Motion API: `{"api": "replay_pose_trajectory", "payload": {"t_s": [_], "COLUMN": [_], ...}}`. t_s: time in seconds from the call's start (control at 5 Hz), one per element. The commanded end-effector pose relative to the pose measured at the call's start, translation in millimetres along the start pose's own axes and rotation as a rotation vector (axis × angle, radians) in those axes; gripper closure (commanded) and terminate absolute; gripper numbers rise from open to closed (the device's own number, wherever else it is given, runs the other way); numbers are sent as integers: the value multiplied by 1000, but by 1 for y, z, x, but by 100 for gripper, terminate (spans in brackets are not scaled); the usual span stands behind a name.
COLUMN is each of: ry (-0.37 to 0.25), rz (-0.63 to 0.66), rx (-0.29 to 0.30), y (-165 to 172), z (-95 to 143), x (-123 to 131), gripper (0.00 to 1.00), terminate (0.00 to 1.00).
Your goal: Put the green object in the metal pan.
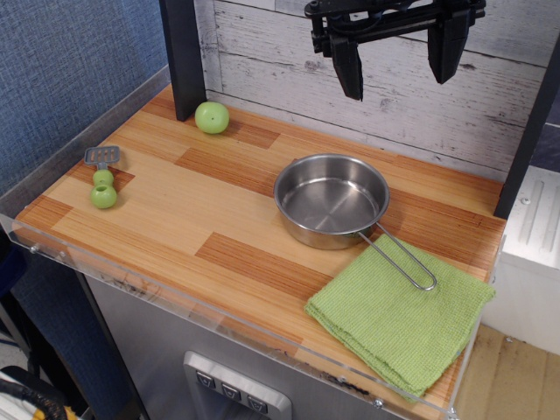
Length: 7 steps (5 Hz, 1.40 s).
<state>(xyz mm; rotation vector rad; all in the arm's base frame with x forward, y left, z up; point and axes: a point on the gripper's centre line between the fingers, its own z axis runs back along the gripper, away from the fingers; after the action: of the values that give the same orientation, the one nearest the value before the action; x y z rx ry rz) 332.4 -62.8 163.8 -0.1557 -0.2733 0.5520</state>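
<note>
The green object [212,117] is a small smooth light-green fruit lying on the wooden counter at the back left, next to a black post. The metal pan [331,199] sits empty near the counter's middle, its wire loop handle [401,258] pointing to the front right over the cloth. My gripper [398,61] hangs open and empty high above the back of the counter, above and behind the pan, well to the right of the fruit.
A small spatula with a knobbly green handle [103,182] lies at the left edge. A folded green cloth [401,317] lies at the front right corner. A black post [185,57] stands at the back left. A plank wall [262,52] backs the counter.
</note>
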Motion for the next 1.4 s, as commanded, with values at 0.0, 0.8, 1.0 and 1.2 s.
{"api": "replay_pose_trajectory", "payload": {"t_s": [0.0,0.8,1.0,1.2], "ry": [0,-35,-54,-108], "rz": [0,272,305,295], "rx": [0,77,80,98], "y": [0,111,132,151], "z": [0,-22,-28,-37], "x": [0,90,108,123], "gripper": [0,0,0,0], "terminate": [0,0,0,0]}}
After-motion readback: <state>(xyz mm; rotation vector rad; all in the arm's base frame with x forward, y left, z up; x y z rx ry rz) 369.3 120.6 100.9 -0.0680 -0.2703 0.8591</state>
